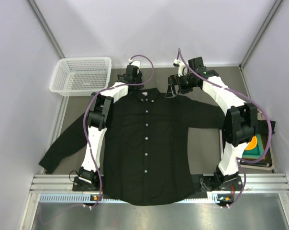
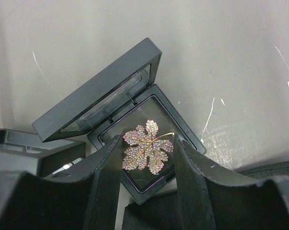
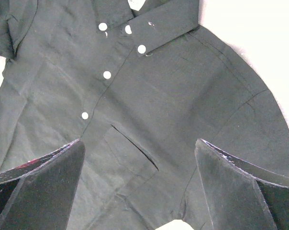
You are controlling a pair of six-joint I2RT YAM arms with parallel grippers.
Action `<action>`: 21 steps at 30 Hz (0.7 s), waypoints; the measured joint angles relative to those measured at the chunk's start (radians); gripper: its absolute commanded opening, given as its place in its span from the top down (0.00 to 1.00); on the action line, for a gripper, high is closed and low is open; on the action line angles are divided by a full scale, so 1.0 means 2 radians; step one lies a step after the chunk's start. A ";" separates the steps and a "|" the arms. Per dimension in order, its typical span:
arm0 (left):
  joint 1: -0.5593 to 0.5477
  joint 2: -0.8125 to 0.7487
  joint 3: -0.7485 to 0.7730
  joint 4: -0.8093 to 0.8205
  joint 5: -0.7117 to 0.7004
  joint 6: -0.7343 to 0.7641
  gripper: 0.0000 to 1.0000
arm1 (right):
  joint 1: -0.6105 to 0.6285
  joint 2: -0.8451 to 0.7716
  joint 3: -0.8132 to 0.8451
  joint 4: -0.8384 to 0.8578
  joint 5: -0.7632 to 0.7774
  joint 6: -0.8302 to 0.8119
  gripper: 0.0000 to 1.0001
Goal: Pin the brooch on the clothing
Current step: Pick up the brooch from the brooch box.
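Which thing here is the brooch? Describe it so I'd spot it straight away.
Start at the big black shirt spread out flat; just past its collar the left arm's fingers are at an open black box. Between them sits the brooch: a glittering pink-and-gold maple leaf, the only sparkly thing among plain black.

Top camera: fixed above and behind me, facing steeply down, far enough to take in the whole grey-brown table [image 1: 204,148]. Left wrist camera: close, aimed low at the open black hinged display case [image 2: 183,125]. Right wrist camera: near, facing down on the black collared button-up shirt [image 3: 183,96], its collar and pocket. The top view shares both.
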 measured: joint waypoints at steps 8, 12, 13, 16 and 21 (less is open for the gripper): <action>0.000 0.000 0.002 -0.003 0.000 0.001 0.58 | 0.000 0.000 0.000 0.000 0.000 0.000 0.04; 0.000 0.000 0.006 -0.008 0.001 0.006 0.59 | 0.000 0.000 0.000 0.000 0.000 0.000 0.04; 0.000 0.000 0.006 -0.009 0.001 0.007 0.59 | 0.000 0.000 0.000 0.000 0.000 0.000 0.04; 0.000 -0.001 0.014 -0.023 0.003 0.012 0.59 | 0.000 0.000 0.002 -0.002 0.000 0.000 0.04; -0.003 -0.016 0.015 -0.046 0.012 0.013 0.59 | 0.000 0.000 0.014 -0.008 0.000 -0.002 0.01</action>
